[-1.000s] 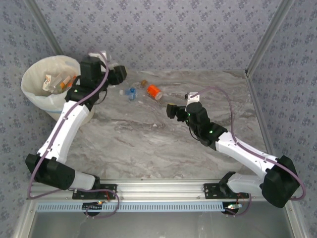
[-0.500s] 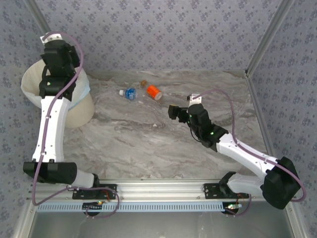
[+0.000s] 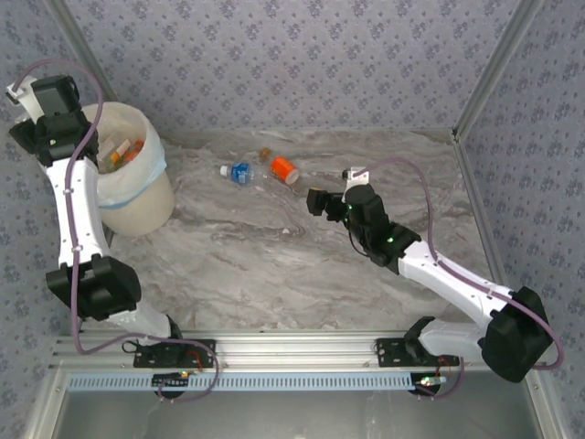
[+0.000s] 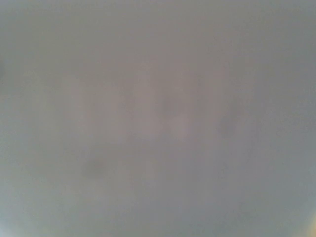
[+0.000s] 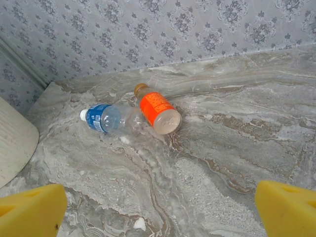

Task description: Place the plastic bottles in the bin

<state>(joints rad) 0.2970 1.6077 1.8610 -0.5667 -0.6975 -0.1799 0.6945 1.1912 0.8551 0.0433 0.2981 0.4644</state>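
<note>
Two plastic bottles lie side by side on the marble table. One has a blue label, the other an orange label. The cream bin with its white liner stands at the far left, and several bottles lie inside it. My right gripper hovers open a little to the right of the two bottles, with nothing between its yellow pads. The left arm's wrist is raised against the left wall, beyond the bin. Its jaws cannot be made out, and the left wrist view is a grey blur.
The patterned back wall runs close behind the two bottles. A metal post stands at the right rear corner. The bin's cream side shows at the left edge of the right wrist view. Bare marble stretches in front of the bottles.
The left arm has swung left from beside the bin, across its top, to the left wall. The right gripper and the two table bottles have barely moved.
</note>
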